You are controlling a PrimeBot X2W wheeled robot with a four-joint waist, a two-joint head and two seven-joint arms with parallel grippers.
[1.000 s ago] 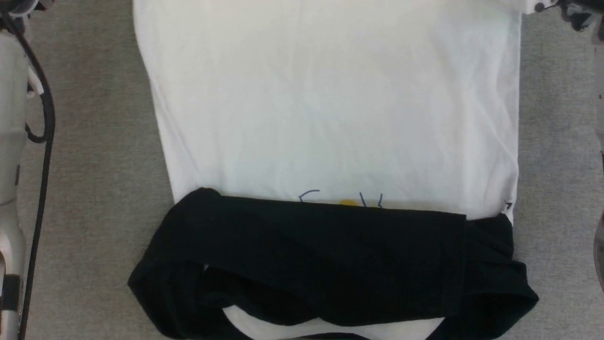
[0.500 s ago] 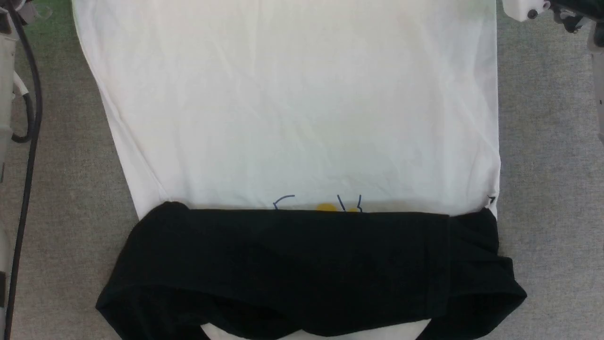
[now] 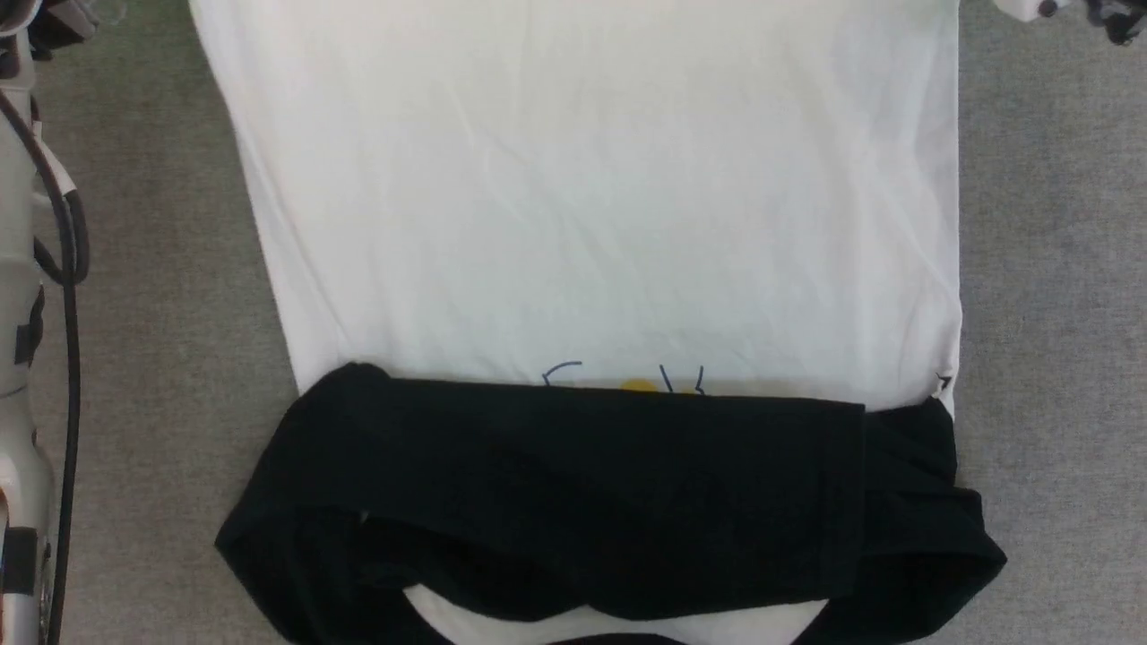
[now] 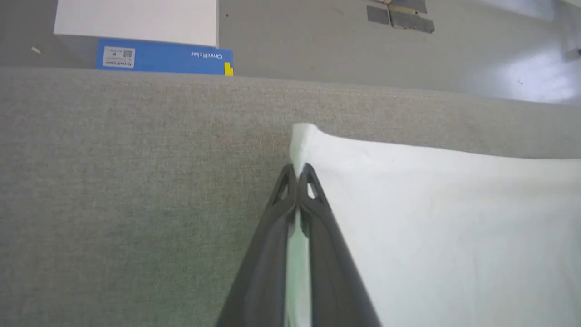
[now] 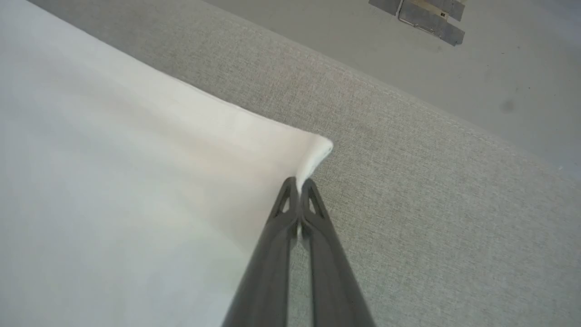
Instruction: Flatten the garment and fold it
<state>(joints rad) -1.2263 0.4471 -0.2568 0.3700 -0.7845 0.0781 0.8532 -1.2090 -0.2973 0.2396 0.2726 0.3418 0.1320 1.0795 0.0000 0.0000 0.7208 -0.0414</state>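
Garment (image 3: 591, 197) white corners pinched tight, one in left jaws, one in right jaws.

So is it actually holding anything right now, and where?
Yes: the garment. The left gripper and right gripper each pinch one white corner of it.

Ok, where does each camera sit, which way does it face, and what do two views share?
Head view: on the head, facing down at the garment on the grey table; pale left arm at left edge.
Left wrist view: on that wrist, looking along the left gripper, shut on a garment corner.
Right wrist view: likewise along the right gripper, shut on another corner.
Shared: both wrist views show garment, table, floor beyond.
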